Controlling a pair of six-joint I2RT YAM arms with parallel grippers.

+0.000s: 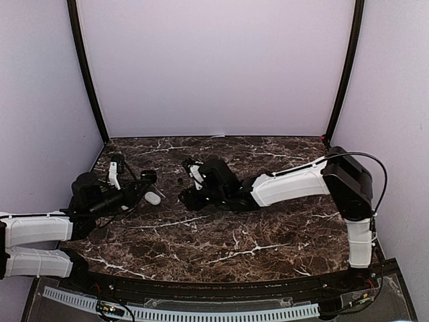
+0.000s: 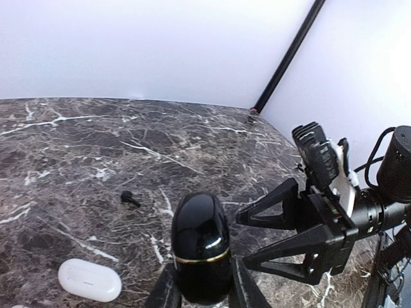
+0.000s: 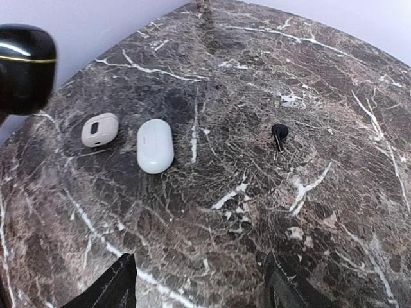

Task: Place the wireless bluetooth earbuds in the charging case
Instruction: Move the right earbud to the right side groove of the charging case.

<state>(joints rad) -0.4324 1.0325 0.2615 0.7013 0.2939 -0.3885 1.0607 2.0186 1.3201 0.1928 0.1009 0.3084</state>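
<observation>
Your left gripper is clamped on the black charging case, one finger on each side of its lower half. The glossy body with its thin gold band juts out beyond the fingertips, clear of the marble table.

Your right gripper hangs low over the stone with its jaws spread wide and nothing between them. The black earbud lies loose on the table out ahead of those fingers, untouched, with its short stem pointing back toward the right wrist camera.

Off to one side of it sits a white oval case, lying flat. Just beside that is a smaller off-white case with a dark spot on top. Both are well apart from the earbud.
</observation>
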